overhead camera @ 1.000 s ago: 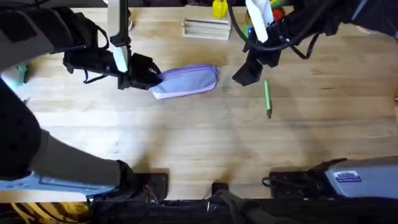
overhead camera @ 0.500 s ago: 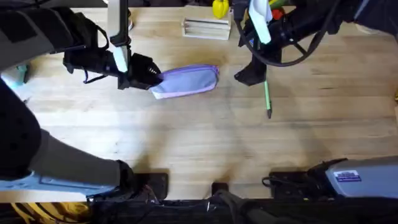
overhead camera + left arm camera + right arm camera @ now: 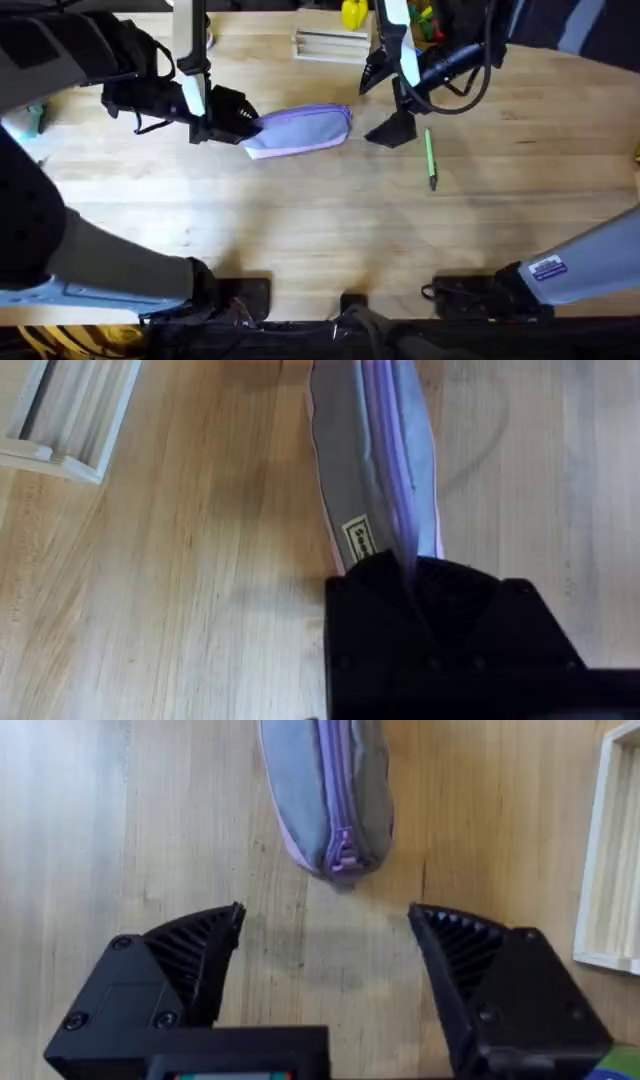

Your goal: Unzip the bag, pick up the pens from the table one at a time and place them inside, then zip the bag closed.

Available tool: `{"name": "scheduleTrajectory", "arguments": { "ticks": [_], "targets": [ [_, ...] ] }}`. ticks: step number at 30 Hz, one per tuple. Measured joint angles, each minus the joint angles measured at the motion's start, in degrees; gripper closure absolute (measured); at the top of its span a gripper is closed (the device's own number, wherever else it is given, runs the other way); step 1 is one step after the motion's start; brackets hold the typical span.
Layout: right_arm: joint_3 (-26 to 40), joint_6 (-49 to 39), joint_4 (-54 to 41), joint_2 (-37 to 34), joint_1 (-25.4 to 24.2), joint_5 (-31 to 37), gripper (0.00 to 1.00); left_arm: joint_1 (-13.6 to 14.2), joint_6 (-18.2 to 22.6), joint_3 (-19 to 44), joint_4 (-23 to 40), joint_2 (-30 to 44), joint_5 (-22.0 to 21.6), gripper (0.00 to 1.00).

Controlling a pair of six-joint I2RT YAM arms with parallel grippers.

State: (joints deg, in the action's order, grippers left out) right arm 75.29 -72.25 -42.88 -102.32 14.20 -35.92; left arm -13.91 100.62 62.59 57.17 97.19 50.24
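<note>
Left claw clamped on bag end; right claw spread wide near the other end.

The bag [image 3: 300, 130] lies zipped shut on the desk [image 3: 320, 230], its left end pinched in the left claw [image 3: 243, 122]. The right claw [image 3: 325, 955] hovers just off the bag's zipper-pull end, fingers [image 3: 195, 955] wide apart and holding nothing. A green pen [image 3: 430, 157] lies on the desk right of the bag, apart from it. A pale wooden tray [image 3: 332, 45] sits beyond the bag.
</note>
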Motion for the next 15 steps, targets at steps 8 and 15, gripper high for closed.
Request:
{"name": "scheduleTrajectory", "arguments": {
  "ticks": [8, 15],
  "targets": [
    [0.00, -1.77, 1.68, -0.07, 0.73, -0.69, 0.005, 0.00, 0.00, 0.00, 0.00, 0.00, 0.00, 0.959],
    [0.00, -2.36, 1.98, -0.09, 2.95, -1.07, 0.010, 0.00, 0.00, 0.00, -0.01, 0.00, 0.00, 0.959]
  ]
}}
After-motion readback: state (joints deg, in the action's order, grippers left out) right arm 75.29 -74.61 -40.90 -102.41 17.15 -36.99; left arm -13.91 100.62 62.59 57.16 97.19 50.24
